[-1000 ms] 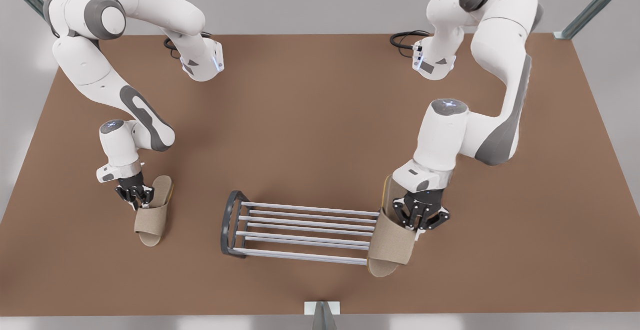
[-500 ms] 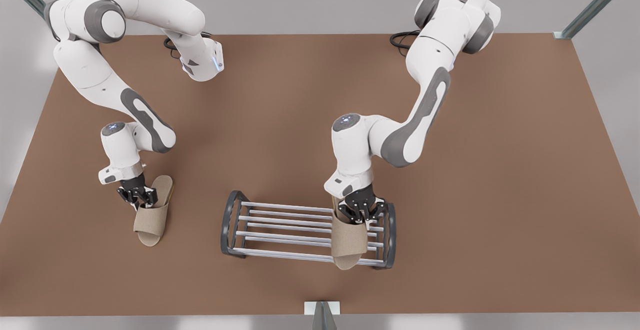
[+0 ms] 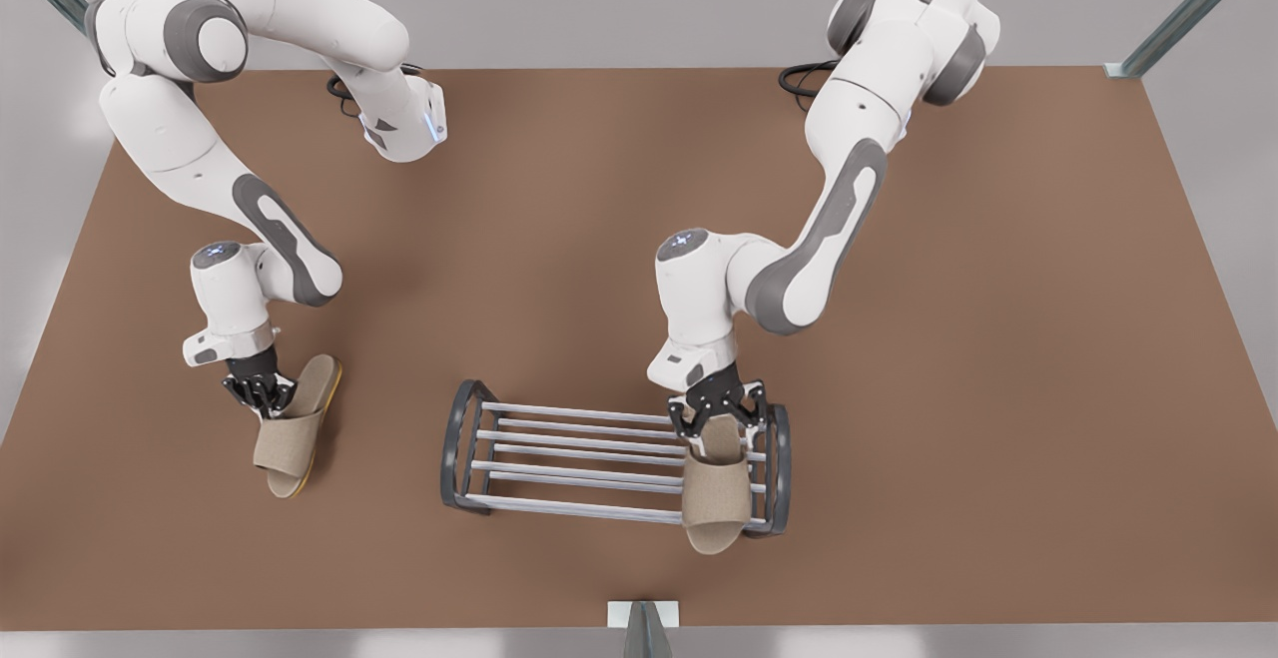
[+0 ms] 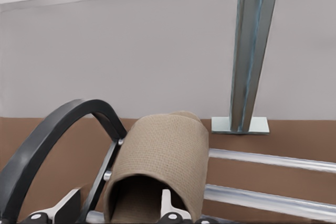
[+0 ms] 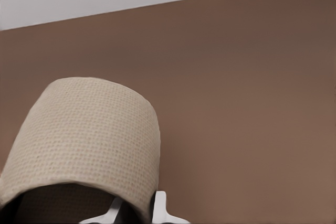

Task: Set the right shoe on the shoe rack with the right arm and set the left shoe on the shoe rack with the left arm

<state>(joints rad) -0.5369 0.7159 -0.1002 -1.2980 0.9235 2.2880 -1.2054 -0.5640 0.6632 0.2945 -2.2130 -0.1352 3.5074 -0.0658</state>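
Rack [image 3: 599, 511]: low on the brown table [image 3: 998, 338], near the edge closest to the front view, silver bars running between two dark arched ends.
Left shoe [image 3: 715, 493]: lying across the bars at the rack's end on the front view's right, just inside that arch. Its open toe sticks out past the last bar towards the camera. In the left wrist view the strap [image 4: 163, 156] sits beside the dark arch [image 4: 52, 135], with bars stretching off to the other side.
Left gripper [image 3: 717, 416]: over the heel end of that shoe, fingers spread wide. In the left wrist view [image 4: 118, 211] one finger [image 4: 68, 207] stands outside the strap and the other [image 4: 167, 203] inside its mouth, well apart, so nothing looks pinched.
Right shoe [image 3: 285, 438]: off the rack, well to the front view's left of it, tilted so that the yellowish sole edge shows along one side. Toe points towards the camera.
Right gripper [image 3: 262, 393]: at the strap's rear edge, fingers close together and pinching the fabric. In the right wrist view [image 5: 136, 211] the white pads [image 5: 160, 205] sit tight at the edge of the strap [image 5: 89, 135], with bare table beyond.
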